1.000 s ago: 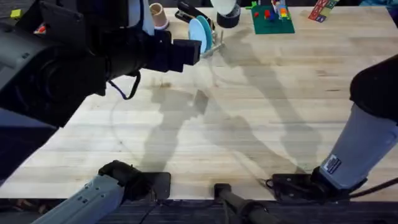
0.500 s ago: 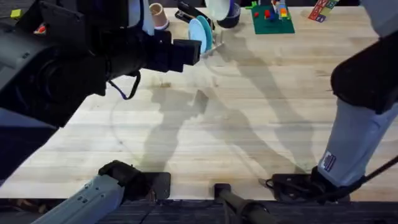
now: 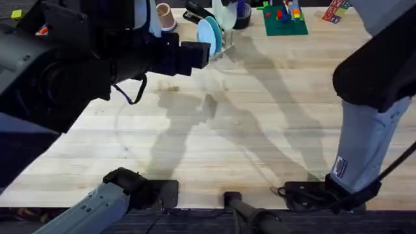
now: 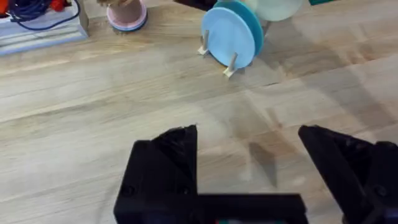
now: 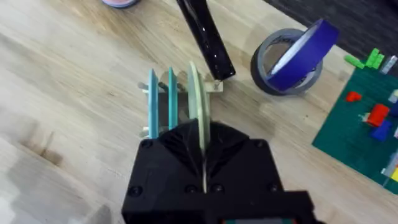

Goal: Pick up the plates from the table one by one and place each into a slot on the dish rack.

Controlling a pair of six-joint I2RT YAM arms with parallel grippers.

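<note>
The right gripper [image 5: 202, 163] jaws pinch the cream plate [image 5: 198, 118] edge-on over the dish rack [image 5: 180, 93].

Two plates [image 5: 160, 99] were light blue, one plate [image 5: 198, 115] was pale cream, and the surface [image 3: 260, 130] was light wood with stripes.
</note>
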